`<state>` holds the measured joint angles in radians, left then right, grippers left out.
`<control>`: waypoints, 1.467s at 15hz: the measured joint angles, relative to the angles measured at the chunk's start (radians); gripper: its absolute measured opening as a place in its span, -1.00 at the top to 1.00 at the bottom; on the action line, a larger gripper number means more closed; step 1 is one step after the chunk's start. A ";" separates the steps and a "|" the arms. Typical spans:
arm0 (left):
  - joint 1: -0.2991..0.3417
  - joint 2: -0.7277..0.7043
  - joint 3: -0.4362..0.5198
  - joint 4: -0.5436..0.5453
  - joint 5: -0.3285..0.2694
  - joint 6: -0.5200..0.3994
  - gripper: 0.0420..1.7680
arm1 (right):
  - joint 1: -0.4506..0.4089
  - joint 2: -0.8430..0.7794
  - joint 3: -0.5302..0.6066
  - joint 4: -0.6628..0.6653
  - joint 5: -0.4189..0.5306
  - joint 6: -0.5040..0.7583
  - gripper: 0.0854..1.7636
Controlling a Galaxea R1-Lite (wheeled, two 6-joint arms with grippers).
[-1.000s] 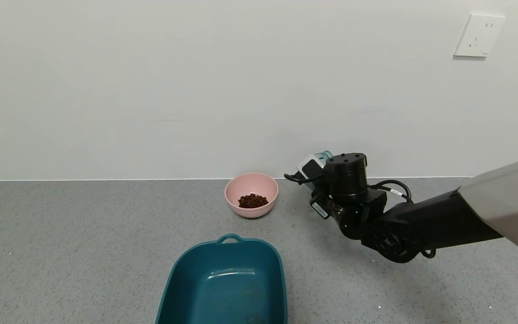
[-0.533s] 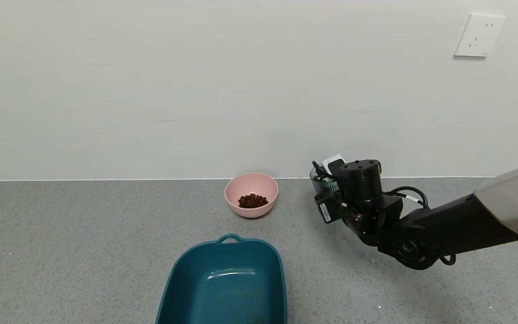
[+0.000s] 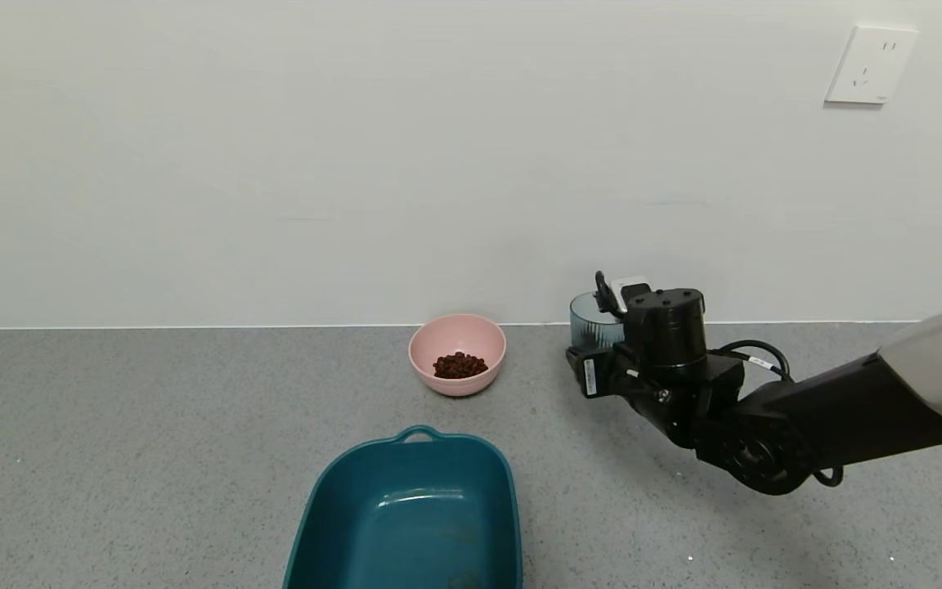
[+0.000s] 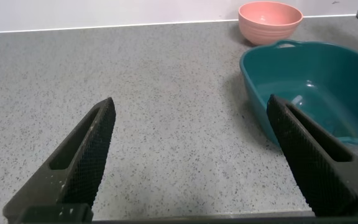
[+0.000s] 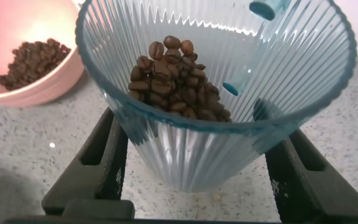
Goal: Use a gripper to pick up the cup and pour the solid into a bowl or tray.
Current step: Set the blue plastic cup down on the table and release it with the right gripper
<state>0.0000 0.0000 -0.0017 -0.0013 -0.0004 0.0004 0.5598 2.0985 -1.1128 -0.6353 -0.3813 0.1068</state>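
right of pink bowl [image 3: 457, 353] | right hand [image 5: 194, 168] pinching cup [image 3: 594, 321], mostly hidden by wrist | left hand [image 4: 191, 155] spread

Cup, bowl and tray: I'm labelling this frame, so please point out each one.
cup [image 5: 191, 155], right wrist view, on its ribbed wall below the rim.
bowl [image 3: 430, 339], head view, on its pink inner wall left of the pellets.
tray [image 3: 405, 511], head view, on its bare teal floor.

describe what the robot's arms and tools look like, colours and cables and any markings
The right arm is black near the wrist, silver-grey further back, with a round black wrist housing, looping black cables and small white labels. Both the right tool and the left tool have black, finely textured, wedge-shaped fingers.
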 joint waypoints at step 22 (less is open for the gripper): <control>0.000 0.000 0.000 0.000 0.000 0.000 -0.98 | -0.044 0.206 -0.046 -0.242 0.046 -0.035 -0.47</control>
<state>0.0000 0.0000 -0.0017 -0.0013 0.0000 0.0000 0.5157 2.3043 -1.1589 -0.8770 -0.3357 0.0721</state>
